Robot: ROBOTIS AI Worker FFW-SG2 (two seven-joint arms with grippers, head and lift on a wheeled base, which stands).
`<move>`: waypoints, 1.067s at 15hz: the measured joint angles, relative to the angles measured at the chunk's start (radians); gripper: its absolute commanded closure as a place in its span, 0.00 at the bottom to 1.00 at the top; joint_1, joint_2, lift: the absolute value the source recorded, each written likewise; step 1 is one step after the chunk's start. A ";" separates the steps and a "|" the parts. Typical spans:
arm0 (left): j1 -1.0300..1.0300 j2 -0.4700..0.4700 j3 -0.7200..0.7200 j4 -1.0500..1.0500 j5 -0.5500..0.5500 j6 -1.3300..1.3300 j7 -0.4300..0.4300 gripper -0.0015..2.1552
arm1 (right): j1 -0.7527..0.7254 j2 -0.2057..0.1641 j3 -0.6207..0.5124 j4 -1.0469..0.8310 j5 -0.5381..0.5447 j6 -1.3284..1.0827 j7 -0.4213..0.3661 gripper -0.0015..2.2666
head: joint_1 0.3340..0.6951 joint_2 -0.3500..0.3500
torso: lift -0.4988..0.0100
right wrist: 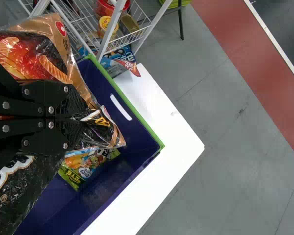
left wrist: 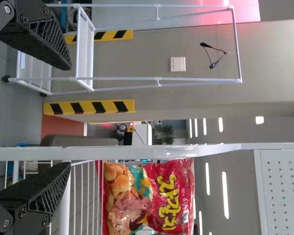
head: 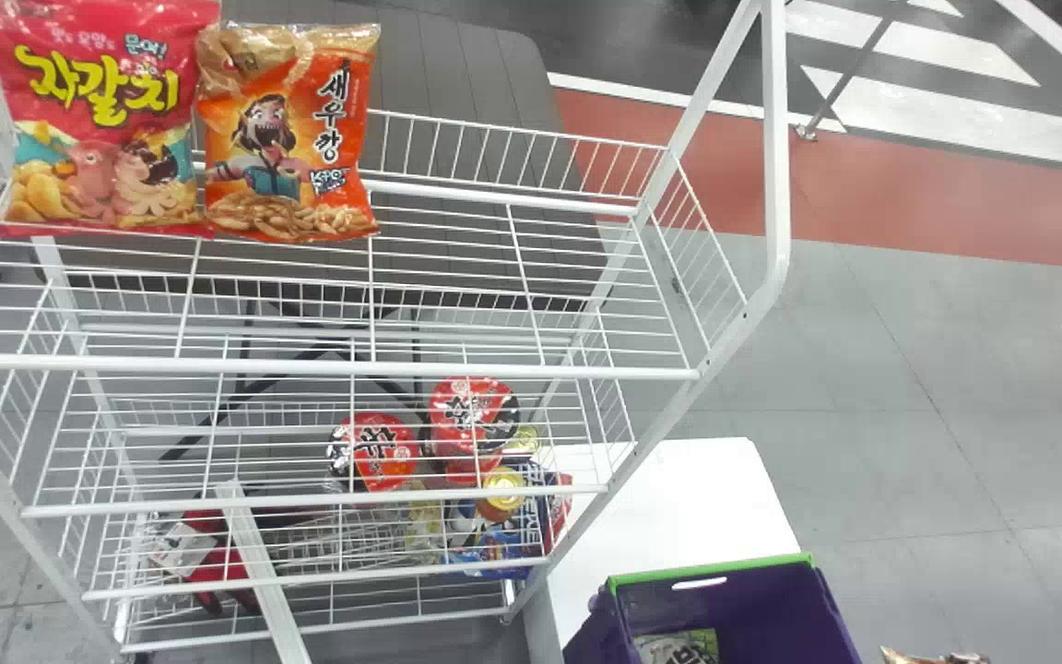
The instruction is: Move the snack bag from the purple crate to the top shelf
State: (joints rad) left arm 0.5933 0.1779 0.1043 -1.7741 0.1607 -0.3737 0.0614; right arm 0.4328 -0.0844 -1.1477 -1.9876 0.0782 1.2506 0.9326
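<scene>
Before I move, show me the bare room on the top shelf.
Bare wire runs on the top shelf from the orange bag to the right end rail, and in front of both bags to the front bar. The back left is crowded: the red bag stands beside the orange one.

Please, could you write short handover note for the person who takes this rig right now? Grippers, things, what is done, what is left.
Right gripper: jaws closed on the snack bag.
Left gripper: jaws open and empty, beside the rack.
Things: the held bag is at the purple crate, seemingly out of it. A green and yellow bag lies inside the crate. A red bag and an orange bag stand on the top shelf.
Done: bag gripped.
Left: carry it to the top shelf, set it down, release.
</scene>
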 measured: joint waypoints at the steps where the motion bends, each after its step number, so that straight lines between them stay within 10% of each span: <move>1: -0.001 0.000 0.000 0.000 0.000 0.000 0.000 0.06 | 0.001 0.000 0.001 0.001 0.000 -0.002 0.000 0.83 | 1.00 0.00 | 0.90; 16: -0.001 -0.002 0.000 0.002 0.000 -0.001 0.000 0.06 | 0.006 0.010 0.005 0.007 -0.008 -0.051 0.003 0.83 | 1.00 0.00 | 1.00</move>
State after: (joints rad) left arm 0.5921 0.1764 0.1043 -1.7721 0.1609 -0.3750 0.0614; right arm 0.4387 -0.0746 -1.1425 -1.9804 0.0705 1.1995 0.9357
